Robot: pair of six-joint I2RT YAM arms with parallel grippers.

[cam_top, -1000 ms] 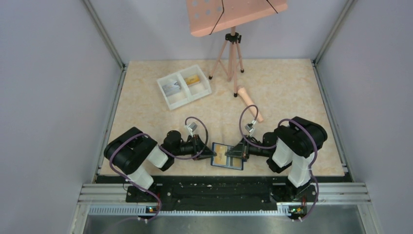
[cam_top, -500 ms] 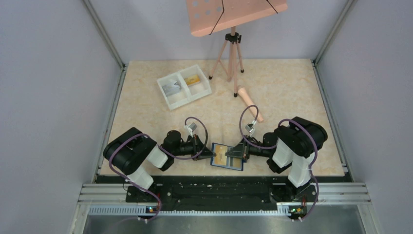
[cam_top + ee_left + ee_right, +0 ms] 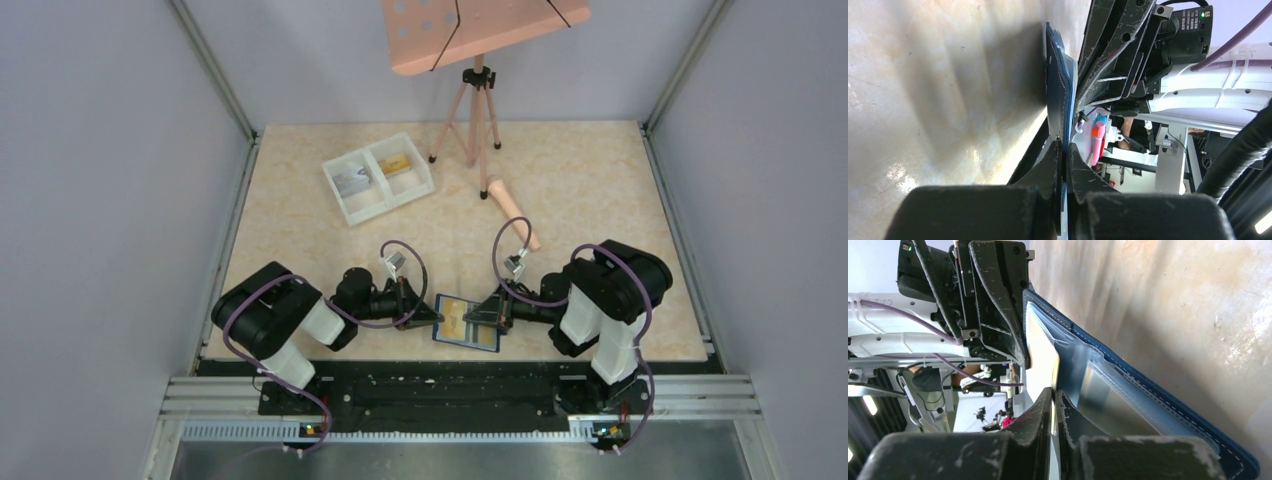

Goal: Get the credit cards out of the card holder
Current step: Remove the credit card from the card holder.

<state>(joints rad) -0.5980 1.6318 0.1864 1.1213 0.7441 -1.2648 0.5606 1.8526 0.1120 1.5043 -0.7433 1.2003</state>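
Observation:
The blue card holder point(image 3: 484, 337) lies open near the table's front edge, between both grippers. A yellow-orange credit card point(image 3: 457, 320) shows in its slots. My left gripper point(image 3: 437, 316) is shut on the holder's left edge; in the left wrist view the fingers point(image 3: 1064, 150) pinch the blue cover point(image 3: 1058, 95) edge-on. My right gripper point(image 3: 480, 316) is over the holder's right half. In the right wrist view it point(image 3: 1054, 397) is shut on a pale yellow card point(image 3: 1043, 355) that sticks out of a slot of the holder point(image 3: 1148, 390).
A white two-compartment tray point(image 3: 378, 178) at the back left holds a grey card point(image 3: 350, 181) and a yellow card point(image 3: 397, 165). A pink tripod point(image 3: 477, 110) with a pink board stands at the back centre. A pink cylinder point(image 3: 512, 210) lies right of centre.
The right gripper's fingers have stayed in place over the holder. The left arm and the holder have hardly moved.

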